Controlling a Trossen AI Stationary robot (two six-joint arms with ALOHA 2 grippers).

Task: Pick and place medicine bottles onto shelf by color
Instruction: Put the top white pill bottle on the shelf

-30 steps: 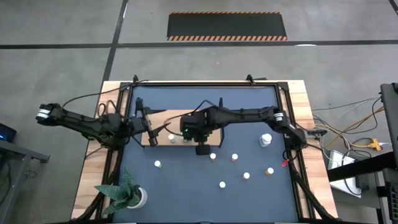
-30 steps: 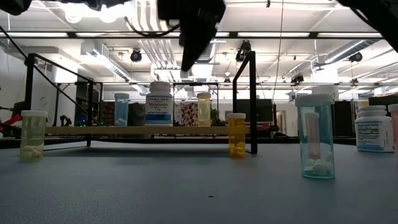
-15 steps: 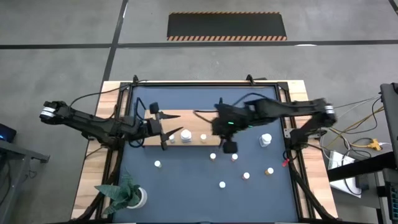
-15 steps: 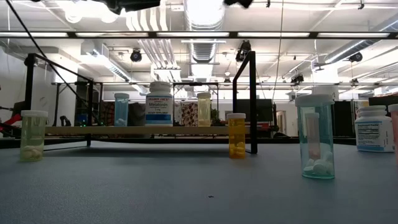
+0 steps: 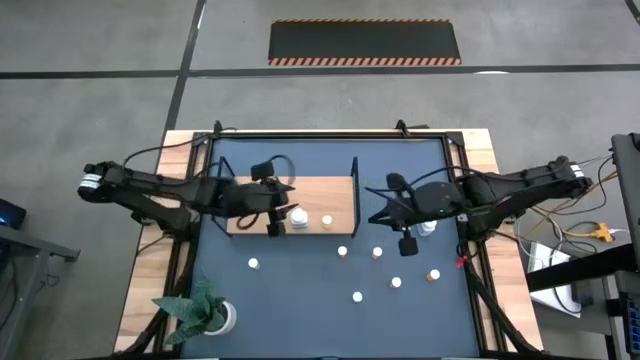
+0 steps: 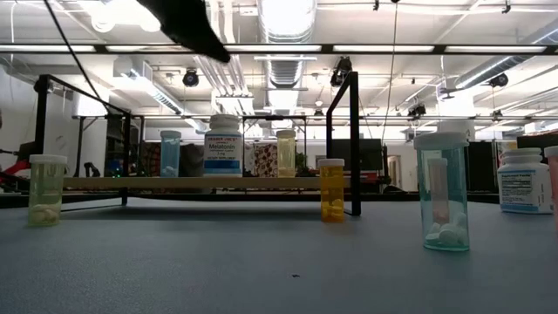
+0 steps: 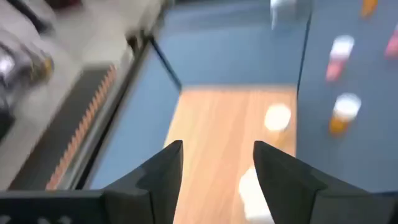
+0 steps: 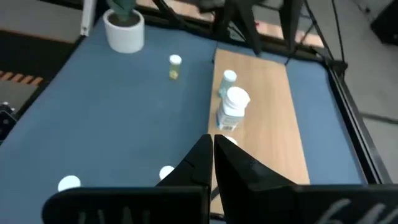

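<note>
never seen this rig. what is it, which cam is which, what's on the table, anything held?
Two dark robot arms work at a blue table. One camera looks straight down, one sits at tabletop height, and one rides on each wrist. The left gripper hovers over the wooden shelf, fingers open, empty. The right gripper is shut and empty, out over the table. Three bottles stand on the shelf, including a big white one. More small bottles are scattered on the table, plus a potted plant in a corner. Nothing is held.
</note>
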